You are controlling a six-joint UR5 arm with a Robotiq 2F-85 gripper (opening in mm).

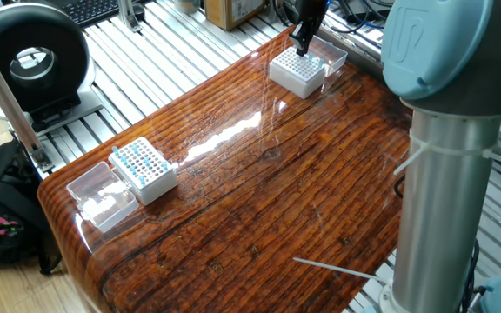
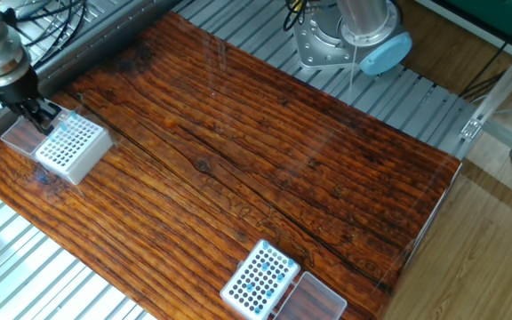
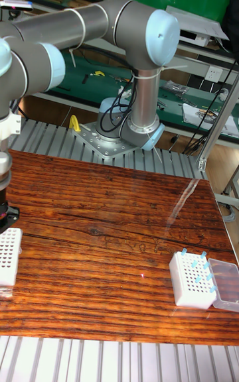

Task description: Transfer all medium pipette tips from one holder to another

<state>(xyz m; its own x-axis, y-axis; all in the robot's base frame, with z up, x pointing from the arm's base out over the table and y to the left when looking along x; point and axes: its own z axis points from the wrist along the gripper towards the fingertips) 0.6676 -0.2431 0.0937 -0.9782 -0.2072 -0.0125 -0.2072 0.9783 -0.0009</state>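
Gripper point(image 2: 46, 118) poised over white gridded tip box point(image 2: 72, 147) at the wooden tabletop point(image 2: 265, 169) corner.
Jaw gap unreadable — blue-topped medium pipette tips point(image 1: 137, 161) stand in the other white holder point(image 1: 143, 169).

Robotics lab, UR5 arm point(image 3: 133, 20), aluminium framing point(image 1: 172, 52), pipette boxes point(image 1: 143, 169)

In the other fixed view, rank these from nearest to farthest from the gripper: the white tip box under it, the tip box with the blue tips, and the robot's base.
1. The white tip box, directly beneath the gripper at the table's left end.
2. The tip box with blue tips, at the near edge, bottom middle.
3. The robot base, beyond the table's far edge, upper middle.

The last two are fairly close; the tip box looks slightly nearer.
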